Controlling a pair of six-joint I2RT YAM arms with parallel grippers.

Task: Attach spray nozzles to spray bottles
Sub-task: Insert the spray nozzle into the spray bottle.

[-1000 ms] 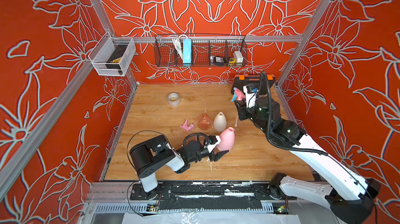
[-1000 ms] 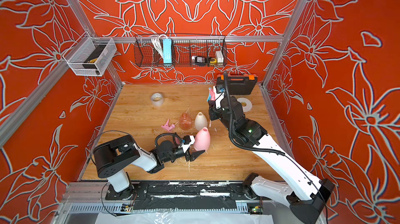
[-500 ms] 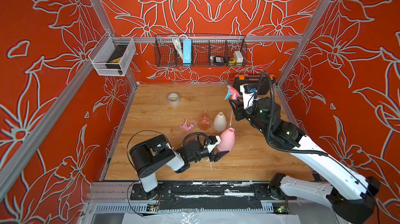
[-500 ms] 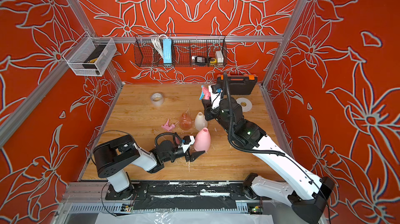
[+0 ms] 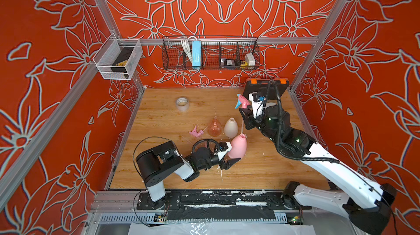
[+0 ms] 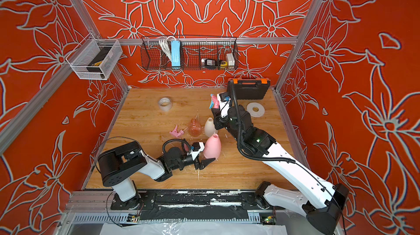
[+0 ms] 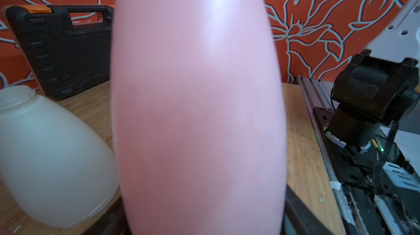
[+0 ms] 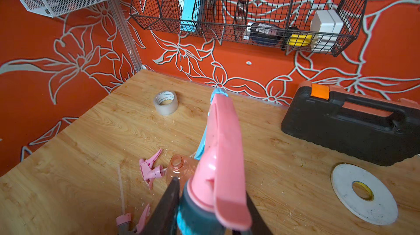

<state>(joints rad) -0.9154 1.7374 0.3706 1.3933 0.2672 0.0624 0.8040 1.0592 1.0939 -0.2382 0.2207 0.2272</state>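
Observation:
An opaque pink spray bottle (image 5: 238,147) stands upright near the table's front, and it fills the left wrist view (image 7: 197,99). My left gripper (image 5: 228,157) is shut on its lower body, one finger on each side. My right gripper (image 8: 211,199) is shut on the blue collar of a pink-and-blue spray nozzle (image 5: 242,103), held above that bottle. Its clear dip tube (image 5: 242,127) hangs down with its end at the bottle's mouth. A translucent orange bottle (image 5: 214,128) and a cream-white bottle (image 5: 231,127) stand behind. An all-pink nozzle (image 5: 196,131) and a pink-and-grey nozzle (image 8: 123,221) lie on the table.
A clear tape roll (image 5: 182,103) sits at the back left and a flat white tape roll (image 6: 255,109) at the right. A black tool case (image 5: 266,86) stands against the back wall. A wire basket (image 5: 210,55) and a white mesh basket (image 5: 118,60) hang on the walls.
My right gripper has carried the pink-and-blue nozzle leftward from beside the tool case and slightly down, so its dip tube now reaches the pink bottle's mouth. The left arm has not moved.

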